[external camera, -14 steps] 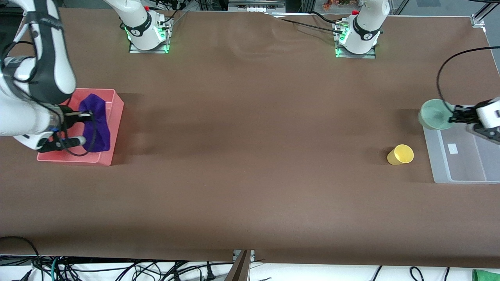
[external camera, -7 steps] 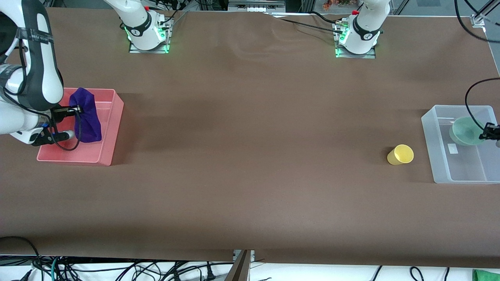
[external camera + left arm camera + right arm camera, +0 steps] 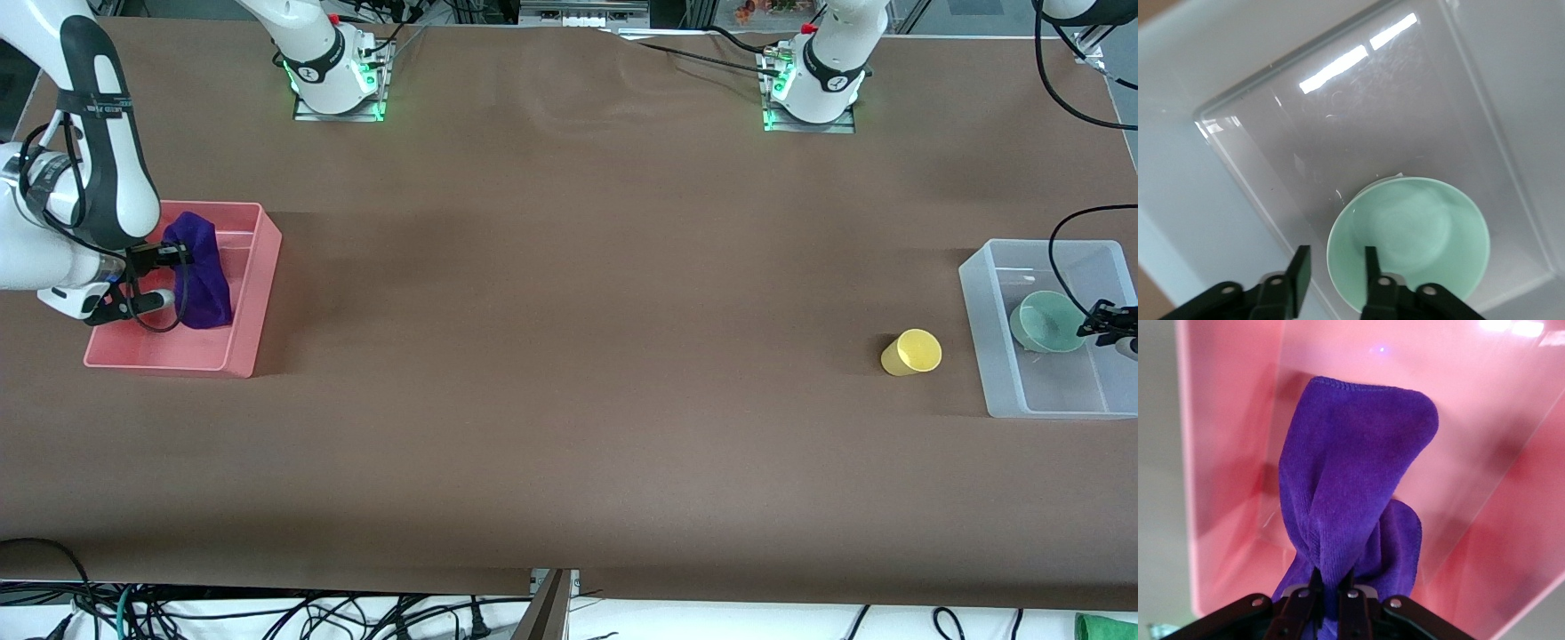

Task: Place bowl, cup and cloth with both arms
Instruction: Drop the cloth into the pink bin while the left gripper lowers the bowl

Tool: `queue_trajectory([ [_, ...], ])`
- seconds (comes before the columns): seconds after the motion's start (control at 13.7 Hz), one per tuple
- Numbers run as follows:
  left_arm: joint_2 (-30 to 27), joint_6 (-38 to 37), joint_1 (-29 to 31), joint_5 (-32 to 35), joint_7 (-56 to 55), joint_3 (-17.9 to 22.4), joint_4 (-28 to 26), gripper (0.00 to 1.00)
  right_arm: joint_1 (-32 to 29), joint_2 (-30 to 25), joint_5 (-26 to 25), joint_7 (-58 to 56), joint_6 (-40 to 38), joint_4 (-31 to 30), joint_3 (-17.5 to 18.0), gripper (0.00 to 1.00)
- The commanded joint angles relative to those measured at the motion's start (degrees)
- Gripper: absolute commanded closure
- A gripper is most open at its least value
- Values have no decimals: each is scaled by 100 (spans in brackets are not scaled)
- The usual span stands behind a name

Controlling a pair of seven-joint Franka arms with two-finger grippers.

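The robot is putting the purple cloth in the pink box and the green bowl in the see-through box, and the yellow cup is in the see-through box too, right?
Not quite. The front view shows the yellow cup standing on the brown table beside the see-through box, not in it. The rest holds: the right gripper holds the purple cloth in the pink box, the left gripper is letting go of the green bowl.

Brown table cover (image 3: 569,356); tangled cables (image 3: 267,613) on white floor below.
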Motion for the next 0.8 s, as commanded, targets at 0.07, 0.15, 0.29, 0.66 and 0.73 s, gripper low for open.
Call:
queue_trajectory([
  [0.07,-835,-987,-15,21,53,-330,49,0,-81,-111,-64,-261,835,-584,-92,100],
  [0.15,-976,-1084,-15,21,18,-470,49,0,-99,-94,-55,-261,933,-628,-101,92],
  [0.29,-1267,-1356,-15,21,-227,-707,49,0,-99,-85,-37,-261,934,-585,-127,0],
  [0.66,-1505,-1824,-15,30,-1186,-1262,58,0,-99,-251,295,-164,-151,308,-92,0],
  [0.73,-1618,-1832,-15,21,-1186,-1332,49,0,-90,-243,367,-164,-626,747,-48,0],
])
